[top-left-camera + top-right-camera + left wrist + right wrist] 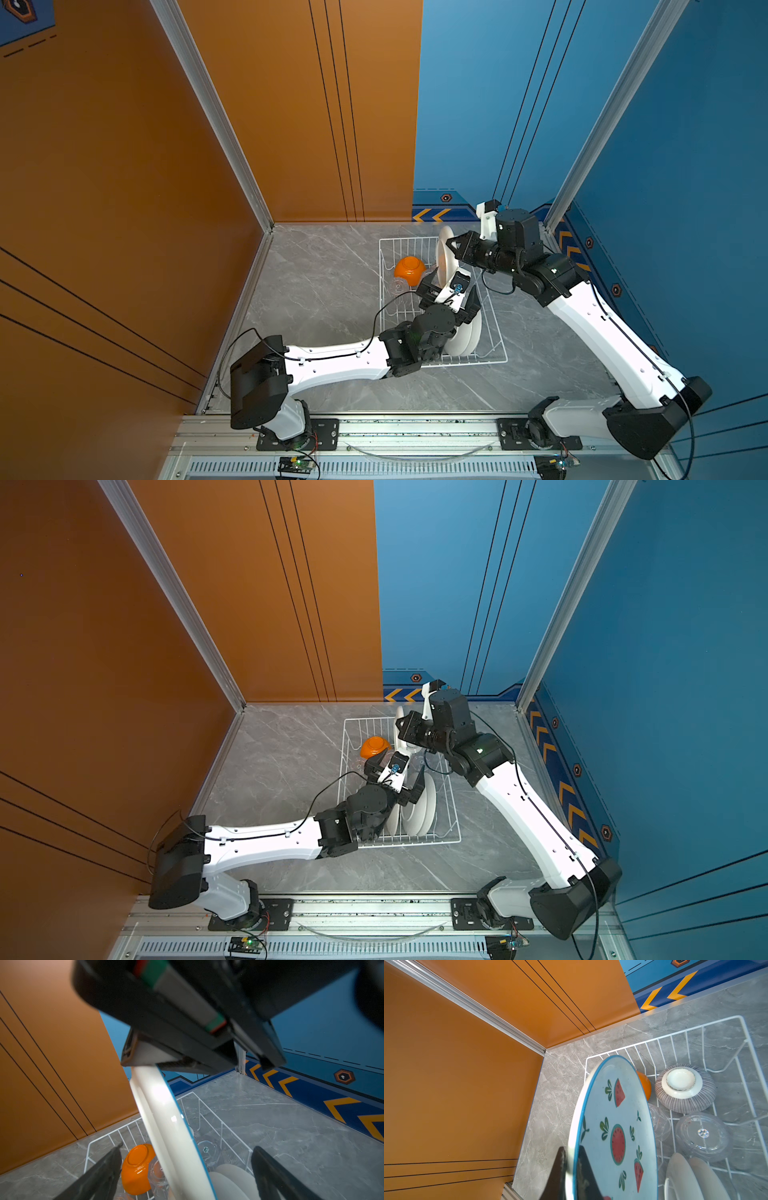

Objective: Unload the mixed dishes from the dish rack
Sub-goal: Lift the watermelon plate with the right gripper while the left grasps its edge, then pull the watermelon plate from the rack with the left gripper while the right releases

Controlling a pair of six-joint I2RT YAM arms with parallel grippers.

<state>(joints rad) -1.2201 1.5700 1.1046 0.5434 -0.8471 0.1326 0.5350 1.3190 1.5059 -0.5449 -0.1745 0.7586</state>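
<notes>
My right gripper [571, 1151] is shut on the rim of a white plate [612, 1126] with a blue edge and watermelon pattern, held upright over the white wire dish rack [675, 1035]. Both top views show this plate [444, 257] [402, 737] above the rack's [469, 362] far half. My left gripper [188, 1147] is open, its two fingers either side of the plate's [166, 1122] lower part without touching it. An upturned orange bowl [409, 269] [136, 1167], a striped ribbed bowl [685, 1086], clear glass cups [702, 1134] [206, 1149] and standing white plates [467, 336] [685, 1178] sit in the rack.
The rack stands on a grey marble tabletop [324, 282]. An orange wall [124, 208] bounds the left side, and a blue wall the right; the back wall is orange on its left and blue on its right. The left arm [332, 361] reaches over the rack's near left corner.
</notes>
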